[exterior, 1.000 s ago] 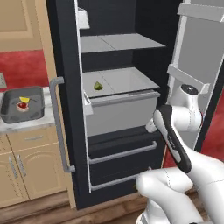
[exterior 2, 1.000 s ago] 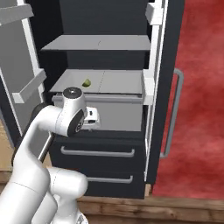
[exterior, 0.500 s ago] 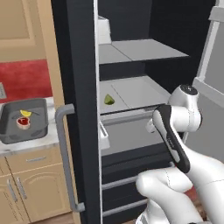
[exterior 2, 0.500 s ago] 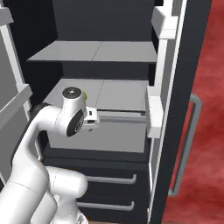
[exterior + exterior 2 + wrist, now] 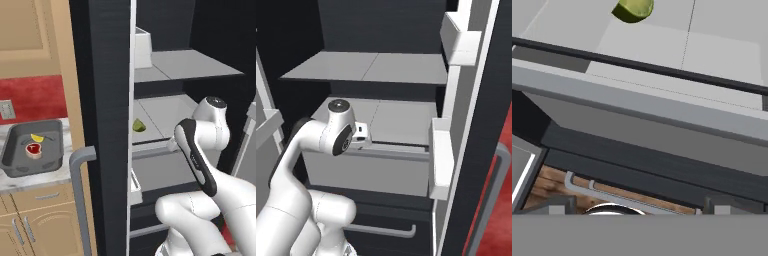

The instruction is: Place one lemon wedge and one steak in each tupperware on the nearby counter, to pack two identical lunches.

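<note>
The small yellow-green lemon wedge [image 5: 633, 9] sits on the grey fridge shelf [image 5: 722, 55] at 12 o'clock from the hand; it looks light, squishy and slippery, so pinch its flat sides gently, though I cannot tell whether the jaws are open.

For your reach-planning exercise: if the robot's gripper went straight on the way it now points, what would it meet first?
Probably the pale grey front wall of the fridge drawer below the shelf, not the green citrus wedge lying farther back on the grey shelf. Depth is unclear in the hand view.

Base views flank arm, share fridge shelf [image 5: 165, 112]; hand view close.
</note>
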Controlling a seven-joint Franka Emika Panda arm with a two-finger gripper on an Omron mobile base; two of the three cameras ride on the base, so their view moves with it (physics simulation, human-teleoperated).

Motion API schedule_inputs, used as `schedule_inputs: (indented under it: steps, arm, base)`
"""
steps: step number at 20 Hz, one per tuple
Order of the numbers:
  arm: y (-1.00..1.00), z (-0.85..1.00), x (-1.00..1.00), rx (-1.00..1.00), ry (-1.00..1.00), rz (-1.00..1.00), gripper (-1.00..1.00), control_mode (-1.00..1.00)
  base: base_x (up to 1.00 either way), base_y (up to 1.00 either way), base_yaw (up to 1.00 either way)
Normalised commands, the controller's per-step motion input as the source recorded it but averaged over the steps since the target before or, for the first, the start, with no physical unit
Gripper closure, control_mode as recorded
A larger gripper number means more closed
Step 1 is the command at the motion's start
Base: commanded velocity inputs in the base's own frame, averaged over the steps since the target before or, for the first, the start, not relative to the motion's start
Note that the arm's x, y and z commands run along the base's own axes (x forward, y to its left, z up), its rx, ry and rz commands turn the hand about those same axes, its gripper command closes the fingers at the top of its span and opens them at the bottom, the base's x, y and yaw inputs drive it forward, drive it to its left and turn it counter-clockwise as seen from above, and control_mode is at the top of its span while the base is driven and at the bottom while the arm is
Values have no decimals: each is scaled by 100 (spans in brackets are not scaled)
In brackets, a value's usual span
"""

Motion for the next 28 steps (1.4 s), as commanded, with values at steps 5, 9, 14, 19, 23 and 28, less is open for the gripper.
schedule_inputs:
  steps: [5, 9, 14, 19, 23, 28]
  arm:
    - [0, -21, 1, 0, 0, 5, -100, -100]
    - [0, -43, 19, 0, -3, 3, -100, -100]
    - [7, -7, 48, 0, -7, 0, -100, -100]
    - [9, 0, 33, 2, 1, 0, -100, -100]
    - [3, 2, 27, 6, 7, 0, -100, -100]
    - [35, 0, 30, 3, 8, 0, -100, -100]
  base:
    - [9, 0, 10]
    - [0, 0, 0]
    - [0, 0, 0]
    - [0, 0, 0]
    - [0, 0, 0]
    - [0, 0, 0]
